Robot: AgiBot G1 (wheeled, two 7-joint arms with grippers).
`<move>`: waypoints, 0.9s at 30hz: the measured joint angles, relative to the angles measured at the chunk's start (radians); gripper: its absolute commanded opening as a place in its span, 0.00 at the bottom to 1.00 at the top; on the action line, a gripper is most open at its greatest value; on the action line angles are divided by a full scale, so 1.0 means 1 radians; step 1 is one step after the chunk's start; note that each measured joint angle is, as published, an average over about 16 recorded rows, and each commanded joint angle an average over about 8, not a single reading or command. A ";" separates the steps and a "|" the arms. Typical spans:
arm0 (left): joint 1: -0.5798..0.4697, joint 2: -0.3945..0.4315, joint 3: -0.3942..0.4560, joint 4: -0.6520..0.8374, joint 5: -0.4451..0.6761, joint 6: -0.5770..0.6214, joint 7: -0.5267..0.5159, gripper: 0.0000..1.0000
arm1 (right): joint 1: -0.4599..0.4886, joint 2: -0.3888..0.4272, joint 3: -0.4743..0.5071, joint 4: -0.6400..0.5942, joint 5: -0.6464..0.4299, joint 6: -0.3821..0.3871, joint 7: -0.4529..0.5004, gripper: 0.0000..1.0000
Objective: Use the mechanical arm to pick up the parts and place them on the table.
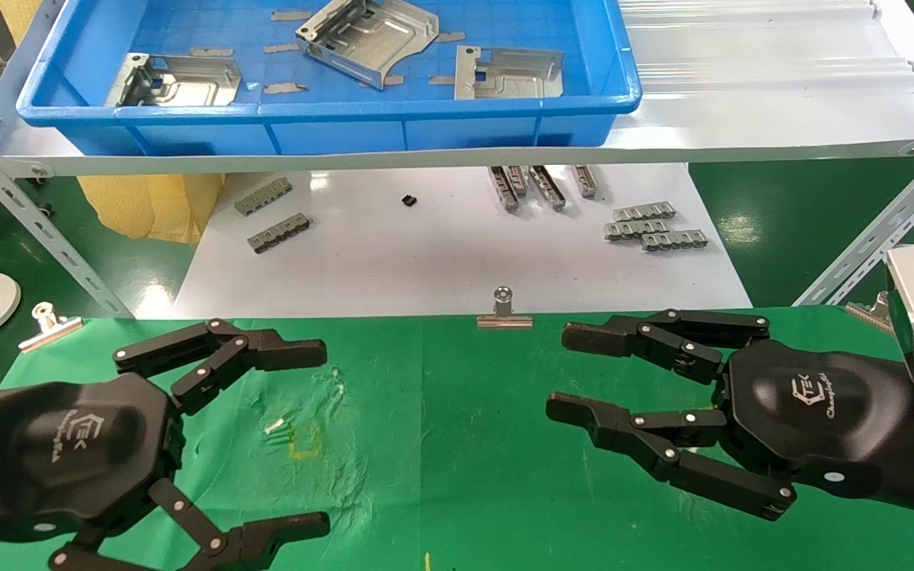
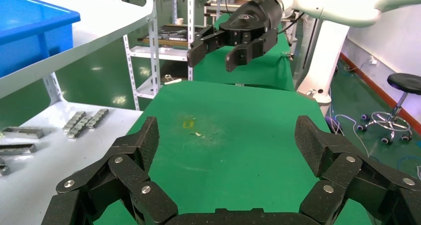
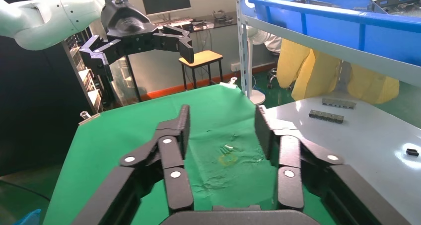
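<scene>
Three silvery sheet-metal parts point(image 1: 179, 79) point(image 1: 366, 36) point(image 1: 508, 73) lie in the blue tray point(image 1: 330, 107) on the upper shelf. Both mechanical arms hover over the green table point(image 1: 457, 444), well short of the tray. My left gripper point(image 1: 324, 438) point(image 2: 228, 135) is open wide with nothing between its fingers. My right gripper point(image 1: 560, 371) point(image 3: 222, 123) faces it, open and empty too. Each wrist view shows the other arm's gripper farther off. A small yellow mark point(image 1: 305, 444) sits on the wrinkled cloth between the two hands.
A white board point(image 1: 441, 262) behind the table carries grey toothed strips point(image 1: 655, 226) point(image 1: 278, 222). Binder clips point(image 1: 505, 311) point(image 1: 48, 321) hold the cloth's far edge. The white shelf point(image 1: 743, 119) under the tray rests on upright perforated posts point(image 1: 36, 222) point(image 1: 877, 238).
</scene>
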 measured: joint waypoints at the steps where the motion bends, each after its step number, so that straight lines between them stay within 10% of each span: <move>1: 0.000 0.000 0.000 0.000 0.000 0.000 0.000 1.00 | 0.000 0.000 0.000 0.000 0.000 0.000 0.000 0.00; 25: -0.030 0.017 0.007 0.012 0.017 -0.010 -0.004 1.00 | 0.000 0.000 0.000 0.000 0.000 0.000 0.000 0.00; 27: -0.057 0.031 0.014 0.026 0.032 -0.017 -0.006 1.00 | 0.000 0.000 0.000 0.000 0.000 0.000 0.000 0.15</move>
